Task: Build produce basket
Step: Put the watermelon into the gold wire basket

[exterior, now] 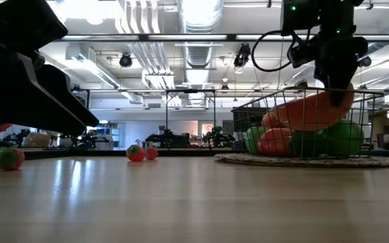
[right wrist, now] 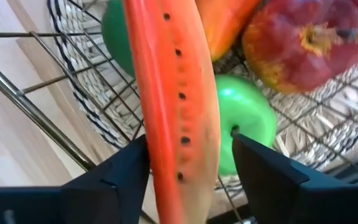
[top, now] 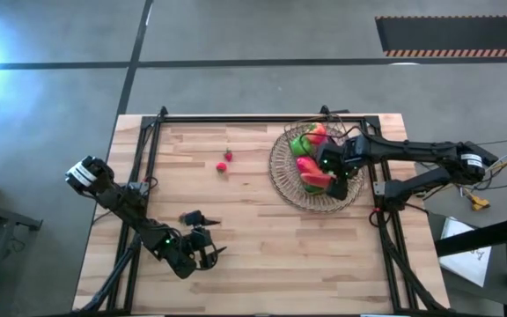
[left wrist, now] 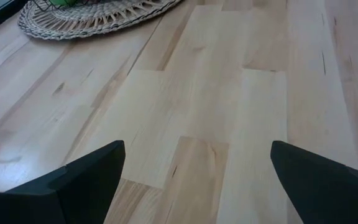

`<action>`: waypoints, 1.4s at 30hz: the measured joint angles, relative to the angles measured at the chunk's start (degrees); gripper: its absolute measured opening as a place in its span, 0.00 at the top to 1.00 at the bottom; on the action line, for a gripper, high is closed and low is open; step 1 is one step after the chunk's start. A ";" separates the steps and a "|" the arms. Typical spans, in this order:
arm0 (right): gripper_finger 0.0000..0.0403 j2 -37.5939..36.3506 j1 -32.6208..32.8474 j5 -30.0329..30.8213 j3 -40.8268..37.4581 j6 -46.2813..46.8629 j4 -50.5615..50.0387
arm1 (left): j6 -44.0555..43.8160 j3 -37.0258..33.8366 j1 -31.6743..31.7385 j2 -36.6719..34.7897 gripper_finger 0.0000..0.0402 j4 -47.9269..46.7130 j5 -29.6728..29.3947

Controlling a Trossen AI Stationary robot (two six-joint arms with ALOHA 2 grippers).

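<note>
The basket [top: 282, 180], round with a woven base and wire walls, sits at the table's far right with produce in it: green apples [right wrist: 248, 118], a red-and-yellow round fruit [right wrist: 303, 43] and others. My right gripper [right wrist: 188, 163] points down into it, open, one finger on each side of a long orange-red piece with dark seed dots [right wrist: 178, 93]. That piece lies tilted on the other produce [exterior: 309, 111]. Two strawberries [top: 225, 160] lie on the table's far middle. My left gripper [left wrist: 197, 180] hovers wide open near the table's front left. My right gripper stands from above with its fingers across the long orange-red piece near its upper end [right wrist: 166, 168]. One finger [right wrist: 129, 171] lies at the piece's edge, and a gap shows beside the other finger [right wrist: 260, 168]. I cannot tell whether it touches the piece.
A third strawberry [exterior: 7, 158] shows at the left in the low view. Black frame rails [top: 236, 119] run along the table's edges. Bare wood [top: 253, 246] lies between the left gripper and the basket.
</note>
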 joint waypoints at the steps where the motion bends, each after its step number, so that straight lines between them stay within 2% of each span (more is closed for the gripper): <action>1: 0.45 0.00 0.00 -0.03 0.29 0.40 -0.55 | 0.00 0.00 0.00 0.00 0.04 0.00 0.00; 6: 0.43 -0.04 0.02 -0.79 2.57 1.96 -2.46 | 0.00 0.02 0.00 0.00 0.04 0.00 0.00; 11: 0.49 -0.40 0.02 -1.95 5.18 2.27 -1.58 | 0.00 0.02 0.00 0.00 0.04 0.00 0.00; 25: 0.95 -0.37 0.00 -0.60 2.37 2.93 0.46 | 0.00 0.02 0.00 0.00 0.04 0.02 0.02; 33: 0.96 -0.62 0.02 0.05 1.83 2.88 2.08 | 0.00 0.02 0.00 0.00 0.04 0.02 0.01; 42: 0.93 -1.22 0.02 -2.22 5.38 5.51 0.92 | 0.08 0.04 -0.01 -1.57 0.04 -0.01 1.51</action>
